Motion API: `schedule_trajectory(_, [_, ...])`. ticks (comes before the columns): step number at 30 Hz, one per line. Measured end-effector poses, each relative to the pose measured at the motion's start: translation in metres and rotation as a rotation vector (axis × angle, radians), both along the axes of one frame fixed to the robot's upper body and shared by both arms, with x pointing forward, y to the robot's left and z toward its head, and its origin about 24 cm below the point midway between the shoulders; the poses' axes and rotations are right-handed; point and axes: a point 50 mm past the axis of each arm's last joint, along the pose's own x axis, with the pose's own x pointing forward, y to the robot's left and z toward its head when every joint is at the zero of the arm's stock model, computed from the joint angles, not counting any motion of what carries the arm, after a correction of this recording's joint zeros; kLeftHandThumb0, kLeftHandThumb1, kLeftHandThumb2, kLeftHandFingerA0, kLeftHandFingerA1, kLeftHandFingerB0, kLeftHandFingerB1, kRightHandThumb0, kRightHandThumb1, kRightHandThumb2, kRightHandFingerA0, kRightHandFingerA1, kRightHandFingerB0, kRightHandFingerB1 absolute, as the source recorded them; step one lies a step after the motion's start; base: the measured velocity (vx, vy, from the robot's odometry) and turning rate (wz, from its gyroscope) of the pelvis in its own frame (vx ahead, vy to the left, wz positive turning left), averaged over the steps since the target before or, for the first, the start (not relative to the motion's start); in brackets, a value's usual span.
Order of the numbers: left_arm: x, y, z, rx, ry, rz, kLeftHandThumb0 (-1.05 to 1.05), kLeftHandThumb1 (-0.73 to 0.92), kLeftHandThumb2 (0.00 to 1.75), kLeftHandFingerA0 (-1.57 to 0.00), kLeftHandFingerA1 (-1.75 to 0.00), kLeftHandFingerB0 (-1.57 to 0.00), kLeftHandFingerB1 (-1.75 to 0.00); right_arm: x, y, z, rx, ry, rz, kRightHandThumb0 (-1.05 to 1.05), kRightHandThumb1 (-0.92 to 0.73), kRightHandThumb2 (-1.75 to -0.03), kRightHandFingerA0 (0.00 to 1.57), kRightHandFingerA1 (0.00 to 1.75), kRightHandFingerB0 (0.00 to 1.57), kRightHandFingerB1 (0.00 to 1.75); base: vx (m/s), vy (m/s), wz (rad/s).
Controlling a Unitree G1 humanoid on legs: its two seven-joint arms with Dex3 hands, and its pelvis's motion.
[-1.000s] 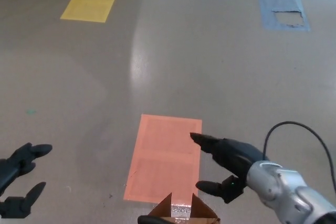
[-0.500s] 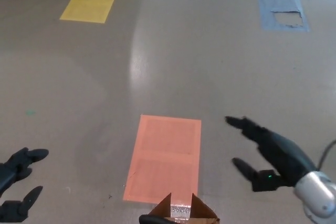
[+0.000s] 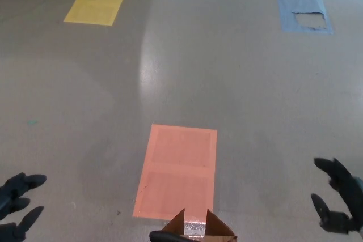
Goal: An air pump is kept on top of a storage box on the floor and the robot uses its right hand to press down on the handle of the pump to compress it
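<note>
Swinging out to the right over the last second, the right hand (image 3: 338, 196) has left its spot beside the orange mat (image 3: 178, 171) and now sits at the frame's lower right edge, well apart from the mat. Its black fingers (image 3: 326, 166) are spread and hold nothing; only the hand shows, the forearm having slipped out of frame. On the opposite side, the left hand (image 3: 17, 202) has drifted lower and further out too, fingers apart and likewise empty, well clear of the mat.

Just below the mat's near edge, at the bottom centre, a brown peaked object with a silvery patch (image 3: 193, 228) pokes into view. It is probably part of the box or the pump, though too little shows to say which, and no handle can be made out. If that is the pump, it lies almost directly beneath the camera, between the two hands, which would explain why both arms are held wide: they appear to be kept clear of it rather than reaching in.

Far beyond the mat, a yellow mat (image 3: 96, 4) lies up and to the left, and a torn blue mat (image 3: 304, 11) up and to the right, both untouched on the grey floor (image 3: 187, 72).

By this showing the press seems to be over; the right hand is drawing away from the brown object.
</note>
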Motion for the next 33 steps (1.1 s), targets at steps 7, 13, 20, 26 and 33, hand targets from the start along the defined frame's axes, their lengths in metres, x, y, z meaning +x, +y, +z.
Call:
schedule_trajectory(7, [-0.006, 0.008, -0.006, 0.029, 0.029, 0.039, -0.63, 0.92, 0.7, -0.25, -0.33, -0.17, -0.29, -0.006, -0.017, -0.018, 0.017, 0.117, -0.106, -0.67, -0.73, -0.98, 0.04, 0.28, 0.04, 0.25, 0.0, 0.0, 0.0])
schedule_trajectory(13, [-0.009, 0.012, -0.009, 0.054, 0.039, 0.059, -0.65, 0.92, 0.7, -0.25, -0.33, -0.18, -0.29, -0.005, -0.019, -0.022, 0.023, 0.153, -0.116, -0.71, -0.78, -1.01, 0.05, 0.31, 0.05, 0.19, 0.0, 0.0, 0.0])
schedule_trajectory(20, [-0.009, 0.012, -0.01, 0.073, 0.038, 0.059, -0.63, 0.92, 0.69, -0.27, -0.34, -0.18, -0.29, -0.005, -0.015, -0.024, 0.007, 0.189, -0.076, -0.73, -0.8, -1.02, 0.06, 0.29, 0.05, 0.18, 0.0, 0.0, 0.0])
schedule_trajectory(26, [-0.01, 0.012, -0.011, 0.079, 0.043, 0.057, -0.63, 0.92, 0.68, -0.26, -0.33, -0.18, -0.29, -0.006, -0.014, -0.026, 0.0, 0.203, -0.062, -0.72, -0.8, -1.02, 0.05, 0.28, 0.05, 0.19, 0.0, 0.0, 0.0])
schedule_trajectory(33, [-0.01, 0.012, -0.011, 0.08, 0.046, 0.057, -0.64, 0.92, 0.68, -0.25, -0.33, -0.18, -0.28, -0.006, -0.013, -0.026, 0.002, 0.202, -0.059, -0.71, -0.79, -1.01, 0.05, 0.29, 0.05, 0.19, 0.0, 0.0, 0.0])
